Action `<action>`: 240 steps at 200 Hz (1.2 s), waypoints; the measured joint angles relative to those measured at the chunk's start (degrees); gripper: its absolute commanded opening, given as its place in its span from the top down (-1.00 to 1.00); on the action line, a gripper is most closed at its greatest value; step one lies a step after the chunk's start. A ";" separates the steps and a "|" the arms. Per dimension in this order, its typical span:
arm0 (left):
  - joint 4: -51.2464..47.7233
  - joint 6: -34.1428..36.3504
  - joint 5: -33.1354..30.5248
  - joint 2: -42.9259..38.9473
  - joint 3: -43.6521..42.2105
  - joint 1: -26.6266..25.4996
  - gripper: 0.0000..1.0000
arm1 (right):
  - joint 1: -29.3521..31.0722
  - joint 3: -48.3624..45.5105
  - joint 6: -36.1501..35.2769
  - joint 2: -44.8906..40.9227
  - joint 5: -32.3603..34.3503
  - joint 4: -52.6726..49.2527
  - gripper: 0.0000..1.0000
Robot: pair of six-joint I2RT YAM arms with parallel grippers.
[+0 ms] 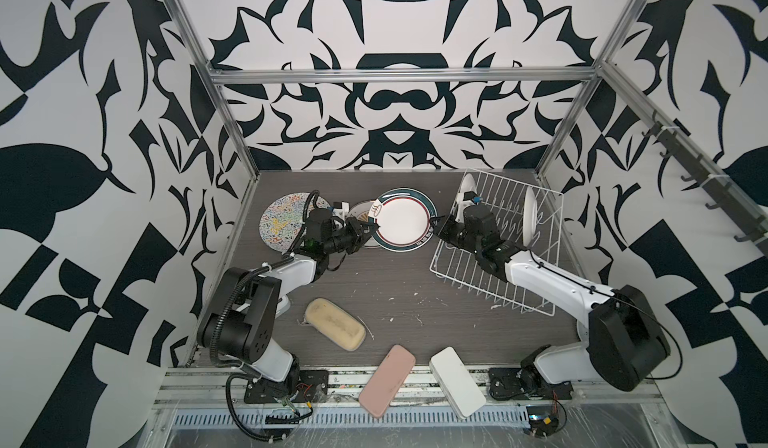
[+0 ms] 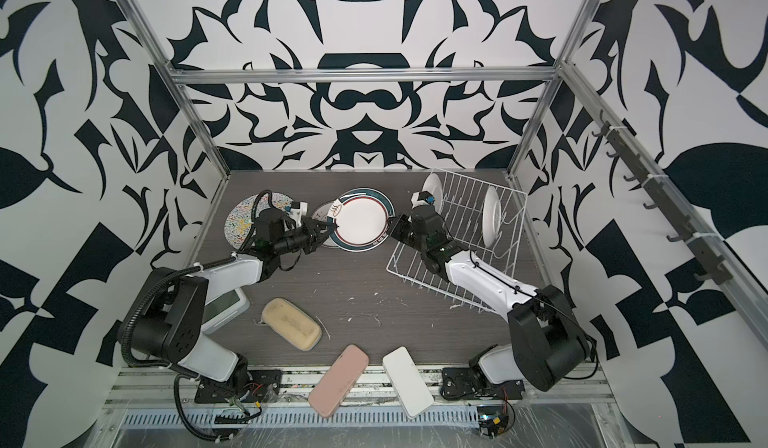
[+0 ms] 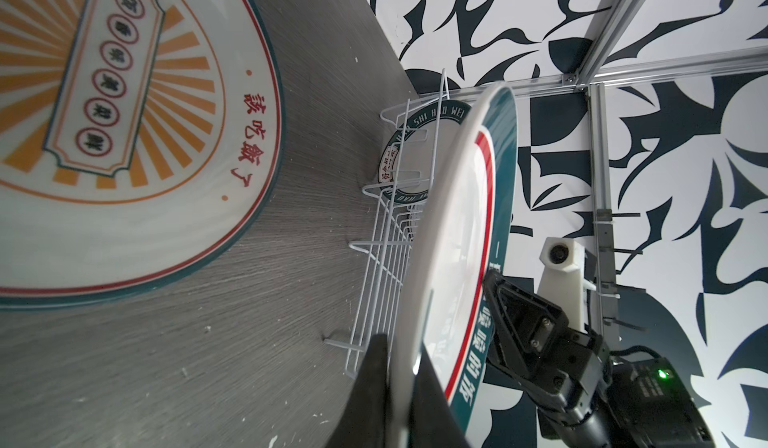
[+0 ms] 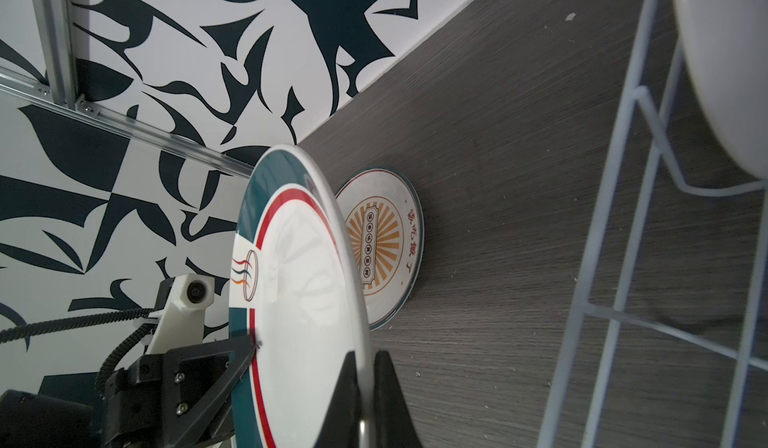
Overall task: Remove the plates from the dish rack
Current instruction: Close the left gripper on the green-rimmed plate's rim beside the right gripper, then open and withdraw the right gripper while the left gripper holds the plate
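A plate with a green-red rim band [image 1: 403, 219] hangs level above the table, held from both sides. My left gripper [image 1: 374, 227] is shut on its left rim, with the jaws either side of the edge [image 3: 401, 383]. My right gripper [image 1: 434, 222] is shut on the opposite rim [image 4: 363, 392]. Partly under it lies a sunburst plate with red characters [image 1: 358, 213]. A squiggle-printed plate [image 1: 282, 221] lies flat further left. The white wire dish rack [image 1: 498, 267] stands at the right, with two plates upright in it [image 1: 467, 188] [image 1: 530, 217].
A beige pad [image 1: 336, 324] lies on the near table. A pink pad [image 1: 386, 381] and a white pad [image 1: 457, 381] overhang the front rail. A bar of hooks [image 1: 706, 192] runs along the right wall. A small white device [image 2: 224, 306] sits under the left arm.
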 measured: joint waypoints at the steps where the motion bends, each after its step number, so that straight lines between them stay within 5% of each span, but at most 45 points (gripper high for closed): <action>1: -0.02 0.09 0.00 0.00 0.00 0.00 0.85 | -0.02 0.04 0.00 0.00 -0.02 -0.02 1.00; 56: -0.33 0.63 -0.24 0.09 -0.07 0.00 1.00 | -0.02 0.52 -0.28 0.02 -0.11 -0.94 0.89; 101: -1.62 0.52 -0.74 0.09 -0.09 0.00 1.00 | -0.02 0.85 -0.48 0.02 -0.24 -1.18 -0.01; 123: -2.21 0.59 -1.25 0.09 -0.28 0.00 1.00 | -0.02 1.49 -1.49 0.02 -0.42 -1.44 -0.23; 240: -7.85 3.98 -3.76 0.09 0.35 0.74 1.00 | -0.66 2.45 -3.93 0.02 -0.48 -4.39 -0.37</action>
